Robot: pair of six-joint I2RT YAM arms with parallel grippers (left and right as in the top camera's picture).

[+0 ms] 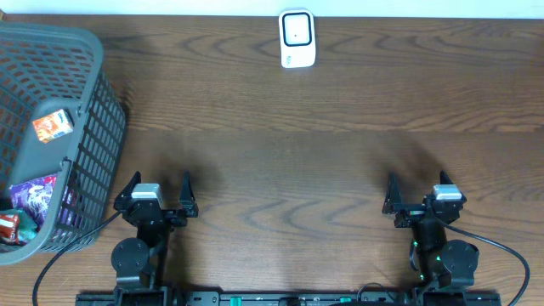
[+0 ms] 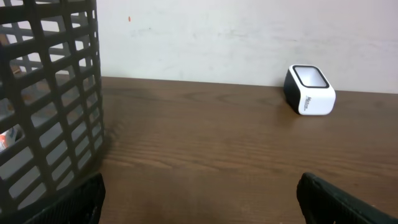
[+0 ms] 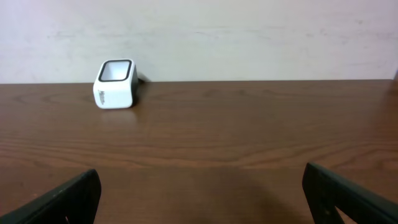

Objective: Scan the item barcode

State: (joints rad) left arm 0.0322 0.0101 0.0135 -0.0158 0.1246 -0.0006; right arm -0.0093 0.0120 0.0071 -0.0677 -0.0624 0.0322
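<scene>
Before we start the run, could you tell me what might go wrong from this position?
1. The orange packet and purple packet lie inside the basket; the open left gripper might snag its tall mesh wall when reaching in.
2. The scanner sits at the far edge of the table, so a loosely held packet might slip on the way there.

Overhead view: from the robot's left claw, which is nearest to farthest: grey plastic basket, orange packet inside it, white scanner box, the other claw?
1. Grey plastic basket, just left of the left claw.
2. Orange packet, inside that basket.
3. White scanner box, far back, near the middle.
4. Right claw, across on the right side.
</scene>
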